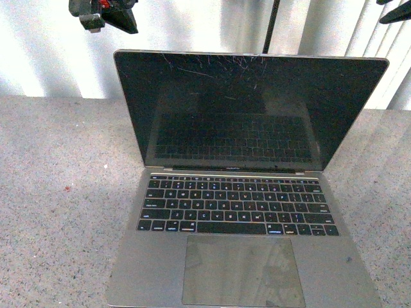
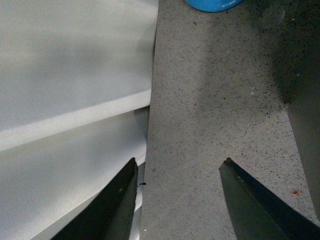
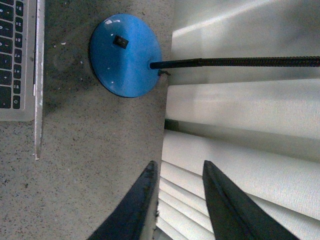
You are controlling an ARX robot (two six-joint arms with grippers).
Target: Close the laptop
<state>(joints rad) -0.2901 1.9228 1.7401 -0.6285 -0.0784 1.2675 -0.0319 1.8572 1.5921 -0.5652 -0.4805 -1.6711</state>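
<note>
laptop [image 1: 237, 192] wide open on counter [image 1: 58, 192]. left claw [image 2: 177, 200] & right claw [image 3: 180, 200] both released, empty. get behind its top edge, push fwd & down slowly.

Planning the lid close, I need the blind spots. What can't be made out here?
1. Laptop lid's back: front view, hidden behind its own screen.
2. Laptop's near edge: front view, cut off at the bottom.
3. Left end effector and right end effector: front view, cropped by the top edge.
4. Blue lamp base: front view, hidden behind the screen.

Silver laptop [image 1: 241, 212], lid open, scratched screen
</note>
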